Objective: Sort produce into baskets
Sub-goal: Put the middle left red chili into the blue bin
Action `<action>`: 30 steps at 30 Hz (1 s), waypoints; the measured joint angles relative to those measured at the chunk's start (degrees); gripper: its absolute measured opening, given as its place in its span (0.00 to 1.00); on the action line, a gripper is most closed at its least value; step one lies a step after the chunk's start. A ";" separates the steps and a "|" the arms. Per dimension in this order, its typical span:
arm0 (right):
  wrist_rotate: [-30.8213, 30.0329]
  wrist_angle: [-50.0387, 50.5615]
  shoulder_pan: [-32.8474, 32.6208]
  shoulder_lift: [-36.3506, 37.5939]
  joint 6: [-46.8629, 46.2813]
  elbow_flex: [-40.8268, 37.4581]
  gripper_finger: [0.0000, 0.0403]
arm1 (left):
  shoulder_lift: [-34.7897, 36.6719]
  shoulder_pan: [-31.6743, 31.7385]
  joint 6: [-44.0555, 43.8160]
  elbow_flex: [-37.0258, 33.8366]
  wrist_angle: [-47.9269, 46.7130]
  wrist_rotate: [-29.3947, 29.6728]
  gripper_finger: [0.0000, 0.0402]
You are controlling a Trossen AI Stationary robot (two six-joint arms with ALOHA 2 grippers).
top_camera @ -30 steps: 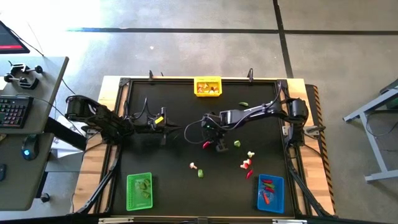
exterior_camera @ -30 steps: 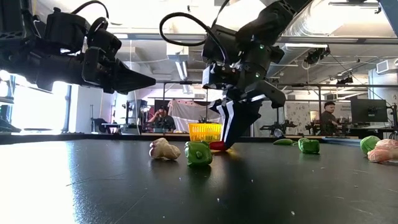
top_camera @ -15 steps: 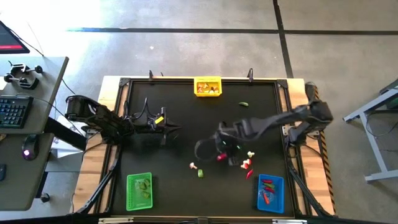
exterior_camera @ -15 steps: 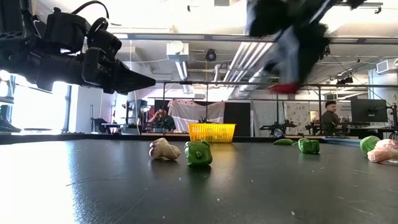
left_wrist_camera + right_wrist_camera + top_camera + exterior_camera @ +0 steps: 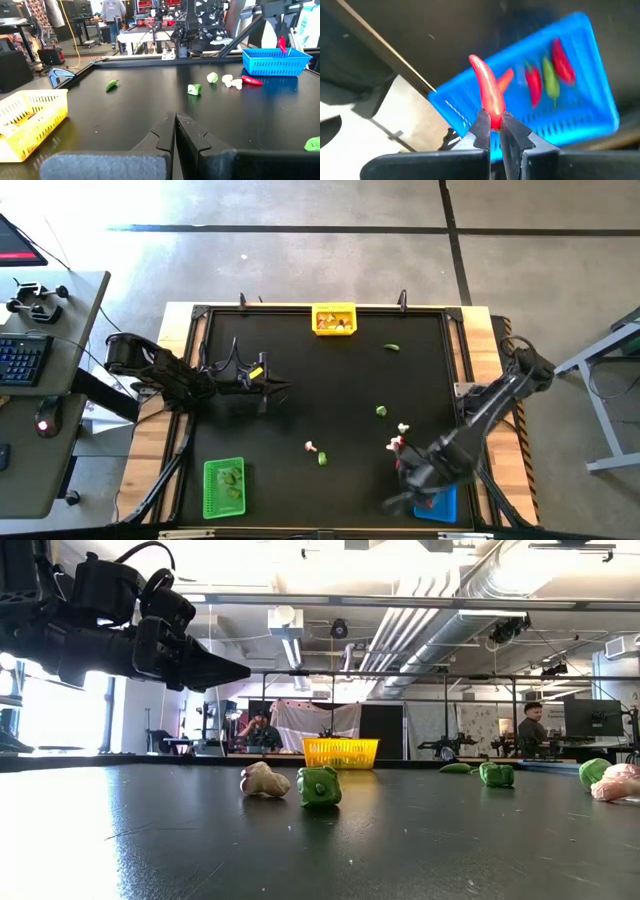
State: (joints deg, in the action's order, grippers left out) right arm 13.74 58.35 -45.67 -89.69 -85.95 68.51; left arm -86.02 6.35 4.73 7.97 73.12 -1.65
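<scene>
My right end effector (image 5: 492, 127) pinches a light, stiff, slick red chili (image 5: 488, 91) by its thick end above the blue basket (image 5: 585, 60); the left end effector (image 5: 175, 131) hangs clenched, empty.

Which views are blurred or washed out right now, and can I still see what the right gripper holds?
High view: the right gripper is motion-smeared beside the blue mesh basket; sunlight glares on the floor. Right wrist view: basket contents streaked, yet the glossy red toy chili pinched at its fingertips stays sharp. Low view: bright window at one side.
</scene>
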 joint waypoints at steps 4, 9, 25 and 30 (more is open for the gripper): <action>-0.22 3.94 -5.00 0.00 -11.70 0.00 0.01 | 0.00 0.02 0.44 0.00 0.08 0.00 0.00; -1.84 7.79 -7.17 0.00 -13.91 -0.02 0.01 | 0.00 0.02 0.41 0.00 0.17 0.00 0.00; -5.34 2.41 -4.53 -0.02 -5.35 -3.13 0.01 | 0.00 0.02 0.39 0.00 0.09 -0.02 0.00; 2.02 -12.92 -4.09 -0.20 -3.97 -12.14 0.01 | 0.00 0.02 1.09 0.00 0.07 -0.02 0.00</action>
State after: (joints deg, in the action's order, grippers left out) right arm 15.76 45.43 -49.76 -89.89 -89.92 56.37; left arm -86.02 6.37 5.83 7.97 73.19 -1.67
